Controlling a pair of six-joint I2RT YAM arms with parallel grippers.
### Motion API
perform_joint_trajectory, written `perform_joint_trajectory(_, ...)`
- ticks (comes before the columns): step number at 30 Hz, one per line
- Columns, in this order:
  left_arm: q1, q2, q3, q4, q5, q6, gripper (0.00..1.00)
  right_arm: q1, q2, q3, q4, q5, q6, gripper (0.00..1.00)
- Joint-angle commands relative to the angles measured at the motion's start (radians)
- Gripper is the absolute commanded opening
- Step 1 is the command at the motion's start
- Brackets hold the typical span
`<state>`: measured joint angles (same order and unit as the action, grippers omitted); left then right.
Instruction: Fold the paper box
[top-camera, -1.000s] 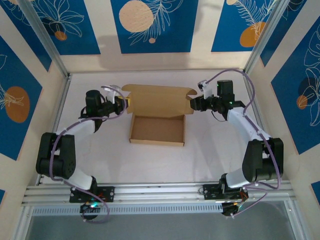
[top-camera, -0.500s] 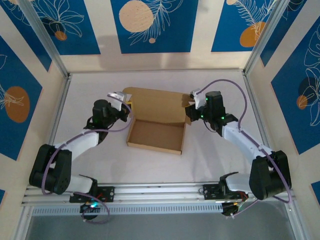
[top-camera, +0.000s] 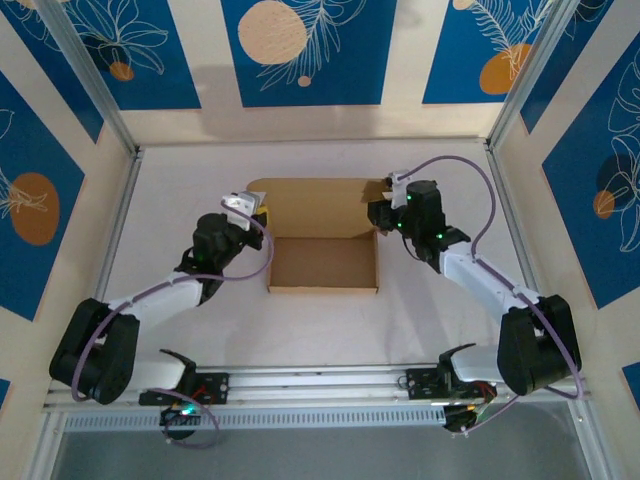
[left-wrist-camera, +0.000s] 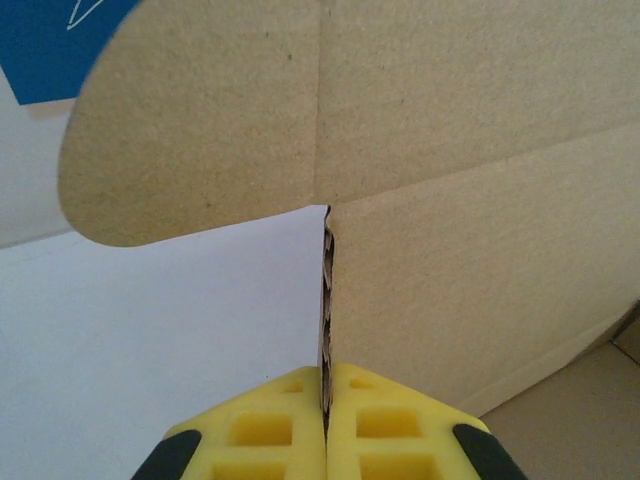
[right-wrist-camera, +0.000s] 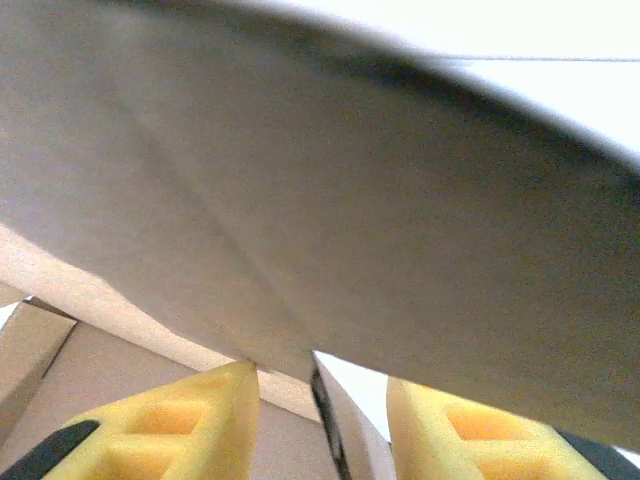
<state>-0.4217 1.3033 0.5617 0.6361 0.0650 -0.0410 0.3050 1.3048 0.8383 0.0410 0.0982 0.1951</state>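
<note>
The paper box (top-camera: 323, 265) is a shallow brown cardboard tray in the middle of the table, its lid panel standing up along the far side. My left gripper (top-camera: 260, 214) is at the box's far left corner. In the left wrist view its yellow pads (left-wrist-camera: 260, 430) are shut on the thin left edge of the box's (left-wrist-camera: 470, 150) lid panel, below a rounded ear flap. My right gripper (top-camera: 379, 212) is at the far right corner. It (right-wrist-camera: 322, 390) stands open, its pads apart on either side of a wall edge, under the box's (right-wrist-camera: 350, 200) slanting panel.
The box rests on a white table (top-camera: 200, 170) enclosed by blue patterned walls. An aluminium rail (top-camera: 320, 380) with both arm bases runs along the near edge. Open table surface lies left, right and in front of the box.
Both arms have swung inward and nearer, and the box has shifted right and squared up. The left jaws have closed fully on the lid's left edge; the right jaws closed, then opened again.
</note>
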Motion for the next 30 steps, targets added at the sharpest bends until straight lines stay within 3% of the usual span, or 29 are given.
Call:
perform_joint_trajectory(1, 0.001, -0.014, 0.009, 0.015, 0.022, 0.031, 0.05, -0.072, -0.039, 0.0, 0.016, -0.21, -0.029, 0.41)
perform_joint_trajectory(5, 0.018, -0.012, 0.012, 0.004, 0.034, 0.035, 0.03, -0.127, -0.024, 0.024, -0.068, -0.361, -0.113, 0.45)
perform_joint_trajectory(10, 0.032, 0.004, 0.022, 0.001, 0.054, 0.029, 0.03, -0.139, 0.015, 0.049, -0.139, -0.427, -0.188, 0.47)
perform_joint_trajectory(21, 0.043, 0.001, 0.018, 0.009, 0.05, 0.03, 0.0, -0.144, -0.009, 0.017, -0.154, -0.285, -0.204, 0.59)
perform_joint_trajectory(26, 0.047, 0.0, 0.017, 0.01, 0.05, 0.029, 0.0, -0.144, -0.002, 0.018, -0.156, -0.251, -0.214, 0.54)
perform_joint_trajectory(30, 0.054, -0.002, 0.017, 0.01, 0.048, 0.027, 0.0, -0.144, 0.002, 0.028, -0.168, -0.241, -0.218, 0.44)
